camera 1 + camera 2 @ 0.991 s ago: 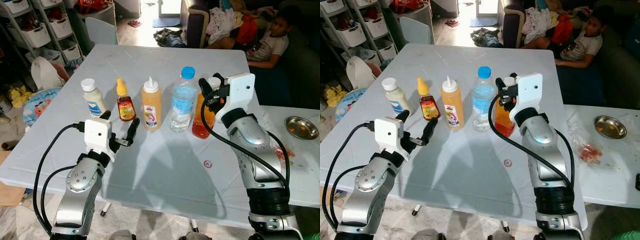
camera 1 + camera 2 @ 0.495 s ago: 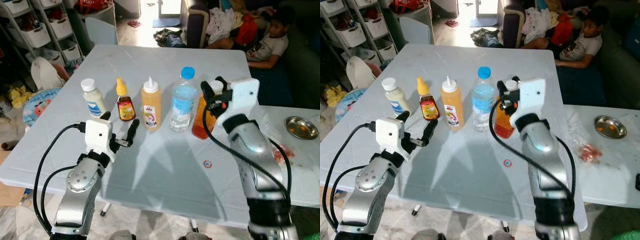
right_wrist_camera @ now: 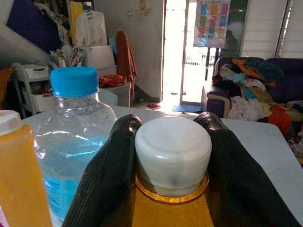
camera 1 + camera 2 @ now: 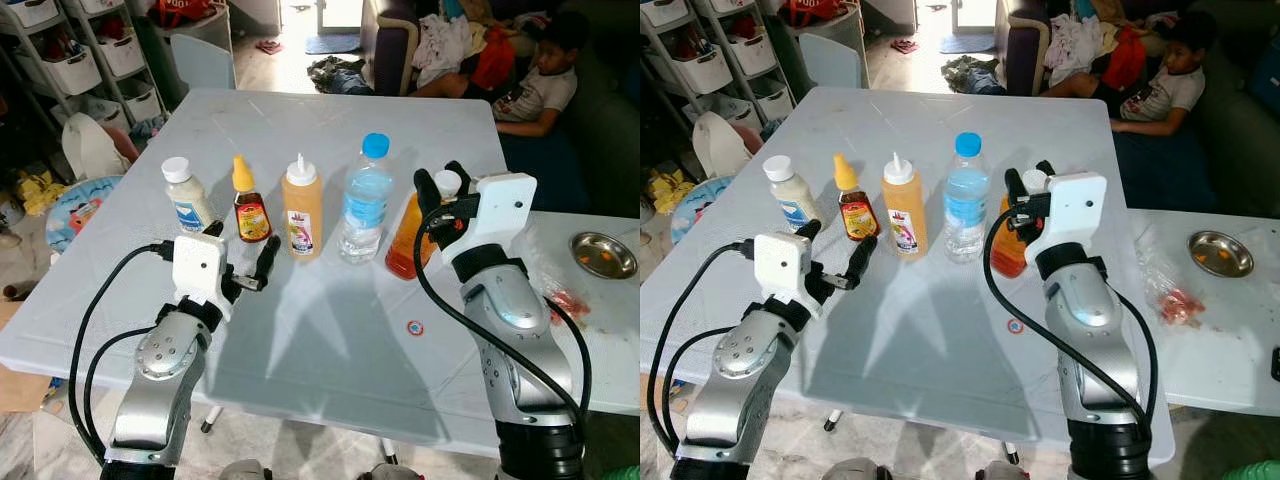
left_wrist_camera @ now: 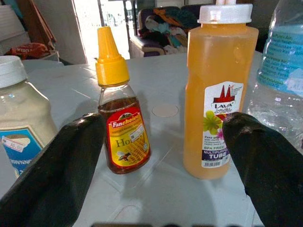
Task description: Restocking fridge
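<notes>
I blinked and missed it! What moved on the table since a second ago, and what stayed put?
The right gripper, closed around the cap of the orange juice bottle, has pulled it sideways to the robot's right, away from the water bottle, tilting it. The left gripper stays open near the honey bottle. The mayonnaise jar, orange squeeze bottle and water bottle have not moved.

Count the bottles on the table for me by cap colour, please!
White caps: 3 — mayonnaise jar, orange squeeze bottle, juice bottle
Yellow cap: 1 — honey bottle
Blue cap: 1 — water bottle
Total: 5
</notes>
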